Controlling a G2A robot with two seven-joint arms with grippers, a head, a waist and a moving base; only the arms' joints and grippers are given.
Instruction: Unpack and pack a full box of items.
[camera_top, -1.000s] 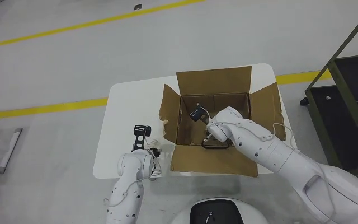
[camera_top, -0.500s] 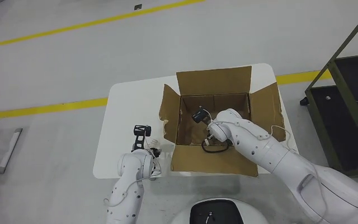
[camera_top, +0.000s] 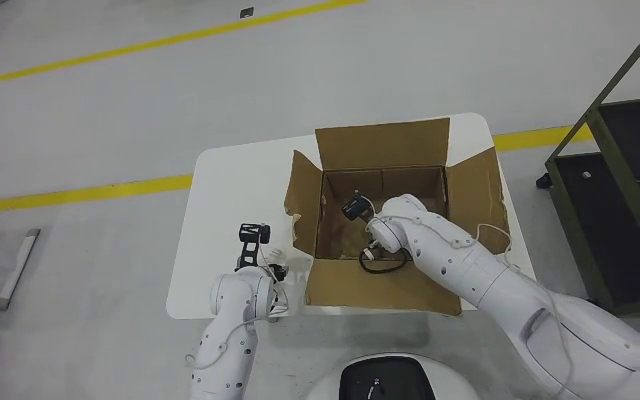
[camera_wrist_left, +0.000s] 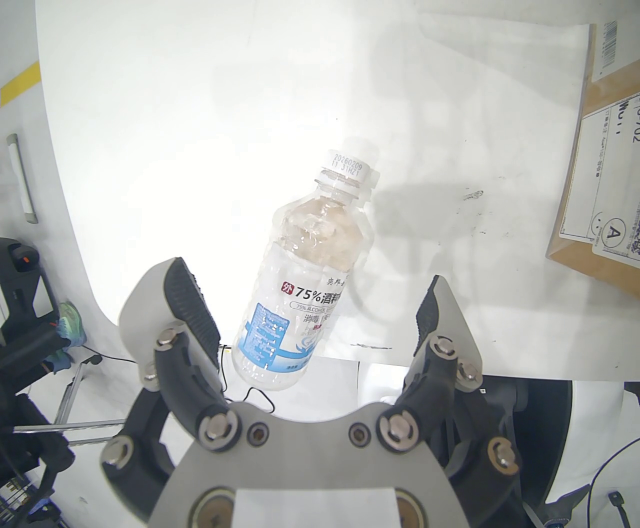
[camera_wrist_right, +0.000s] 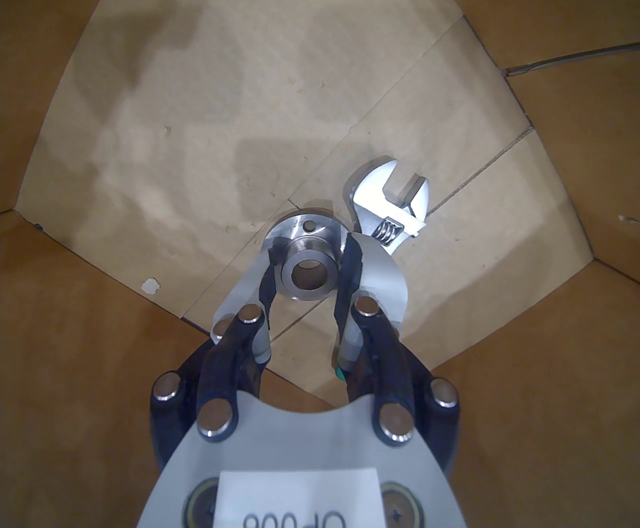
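My right gripper (camera_wrist_right: 307, 260) is down inside the open cardboard box (camera_top: 385, 145), partly open around the hub of a round metal flanged bushing (camera_wrist_right: 305, 232) at the box floor (camera_wrist_right: 200, 125). A silver adjustable wrench (camera_wrist_right: 392, 205) lies right beside the bushing, its head just past one finger. On the white table (camera_wrist_left: 200, 125) a clear plastic bottle (camera_wrist_left: 310, 270) with a white cap and a blue label lies on its side. My left gripper (camera_wrist_left: 310, 295) hovers over the bottle's lower half, open, with its fingers wide on both sides.
The box's outer wall with a printed label (camera_wrist_left: 610, 150) stands close to the bottle on one side. The table's rounded front edge (camera_wrist_left: 90, 280) lies near the left gripper. Box flaps (camera_top: 490, 190) stand out around the opening. The right arm (camera_top: 440, 250) spans the box's near wall.
The right arm has shifted slightly inside the box. The left arm and the bottle have stayed where they were.
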